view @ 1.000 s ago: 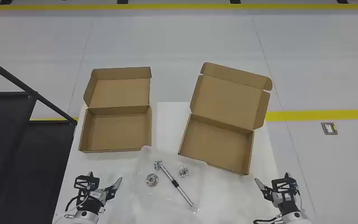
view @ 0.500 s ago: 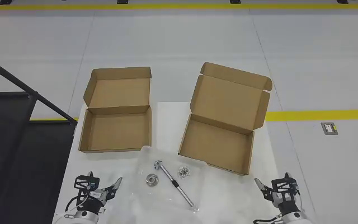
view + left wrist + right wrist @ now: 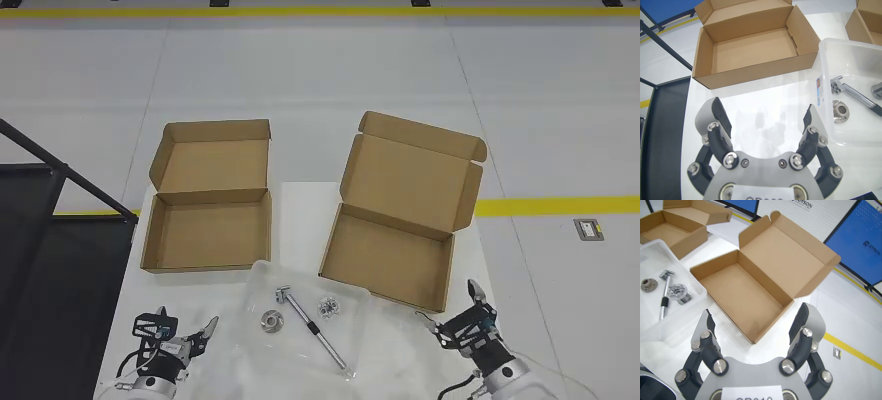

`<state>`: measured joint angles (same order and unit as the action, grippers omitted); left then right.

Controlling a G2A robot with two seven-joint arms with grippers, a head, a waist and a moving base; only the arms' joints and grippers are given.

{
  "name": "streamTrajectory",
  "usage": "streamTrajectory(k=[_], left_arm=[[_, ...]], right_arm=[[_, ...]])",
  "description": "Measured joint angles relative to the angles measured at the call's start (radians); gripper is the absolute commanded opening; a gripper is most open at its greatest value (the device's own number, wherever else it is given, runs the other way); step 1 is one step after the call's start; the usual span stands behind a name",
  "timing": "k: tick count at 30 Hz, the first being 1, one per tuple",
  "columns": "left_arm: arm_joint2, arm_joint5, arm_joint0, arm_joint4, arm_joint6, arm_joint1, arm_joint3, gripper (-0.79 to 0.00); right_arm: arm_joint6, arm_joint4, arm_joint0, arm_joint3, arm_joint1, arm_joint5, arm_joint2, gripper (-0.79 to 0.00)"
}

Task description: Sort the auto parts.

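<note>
A clear plastic tray (image 3: 290,355) at the table's near middle holds three metal parts: a long rod (image 3: 312,328) with a block head, a round flange (image 3: 271,320) and a toothed hub (image 3: 328,306). Two open cardboard boxes stand behind it, the left box (image 3: 207,232) and the right box (image 3: 393,255), both bare inside. My left gripper (image 3: 762,103) hangs open over the table near the tray's left wall (image 3: 822,62), holding nothing. My right gripper (image 3: 755,308) is open at the near corner of the right box (image 3: 745,289), also holding nothing.
A dark side table (image 3: 45,290) with a black frame adjoins the white table on the left. The floor behind carries yellow lines (image 3: 560,206). Bare white tabletop lies between the boxes and in front of the right box.
My right gripper has swung in from the table's near right corner toward the right box's near corner and turned. The left gripper and the parts have stayed put.
</note>
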<state>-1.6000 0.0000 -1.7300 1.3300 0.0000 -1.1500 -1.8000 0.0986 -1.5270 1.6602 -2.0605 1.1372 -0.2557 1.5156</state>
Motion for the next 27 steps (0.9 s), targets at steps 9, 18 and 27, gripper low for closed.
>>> streamTrajectory(k=[9, 18, 27], left_arm=[[0.000, 0.000, 0.000, 0.000, 0.000, 0.000, 0.000, 0.000], [0.000, 0.000, 0.000, 0.000, 0.000, 0.000, 0.000, 0.000], [0.000, 0.000, 0.000, 0.000, 0.000, 0.000, 0.000, 0.000]], right_arm=[[0.028, 0.004, -0.017, -0.011, 0.000, -0.027, -0.017, 0.000], [0.021, -0.015, -0.028, -0.025, 0.001, -0.043, -0.043, 0.000], [0.168, 0.047, -0.219, -0.033, 0.014, -0.115, -0.169, 0.000]])
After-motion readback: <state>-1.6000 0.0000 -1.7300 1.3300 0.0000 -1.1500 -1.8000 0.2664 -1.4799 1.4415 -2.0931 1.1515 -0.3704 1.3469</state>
